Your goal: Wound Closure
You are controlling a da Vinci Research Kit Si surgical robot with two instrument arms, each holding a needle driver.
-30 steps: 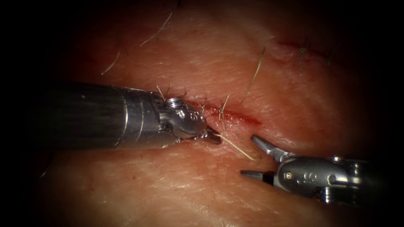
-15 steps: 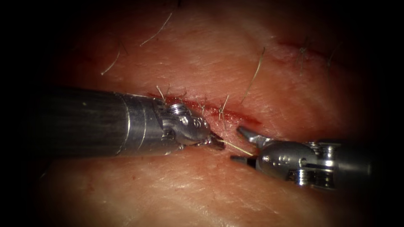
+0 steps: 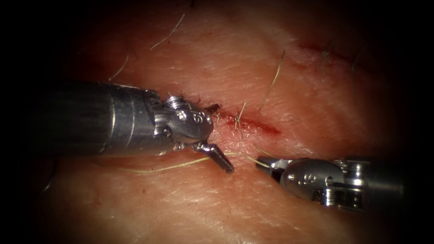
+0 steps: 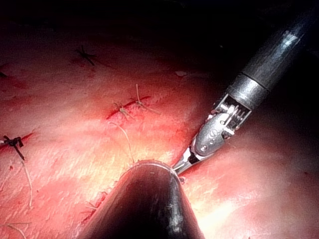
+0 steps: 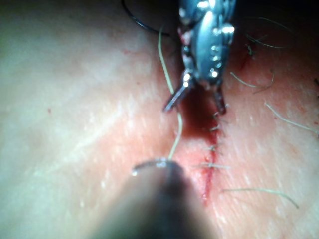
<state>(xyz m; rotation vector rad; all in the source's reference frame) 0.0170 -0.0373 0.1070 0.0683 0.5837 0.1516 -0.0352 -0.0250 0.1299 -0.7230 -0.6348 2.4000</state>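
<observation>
My left tool (image 3: 223, 139) comes in from the left with its jaws wide open and nothing between them. One jaw lies at the left end of the cut (image 3: 253, 125); the other points down across the pale thread (image 3: 181, 165). My right tool (image 3: 263, 163) is shut on that thread just below the cut. The thread trails left from there over the tissue (image 3: 217, 203). In the right wrist view the left tool (image 5: 195, 104) spreads over the thread (image 5: 175, 132). A thin dark curve (image 5: 135, 20) lies beyond it; whether it is the needle I cannot tell.
Short cut thread ends (image 3: 239, 115) stand up from stitches along the cut, with red fluid (image 3: 264, 129) at its right end. More dark stitches (image 4: 15, 144) sit in the tissue farther off. The right tool's shaft (image 4: 259, 74) slants over the tissue.
The left tool's jaws, shut on the thread before, have opened and let it go, and drawn back left. The right tool moved left and shut on the thread.
</observation>
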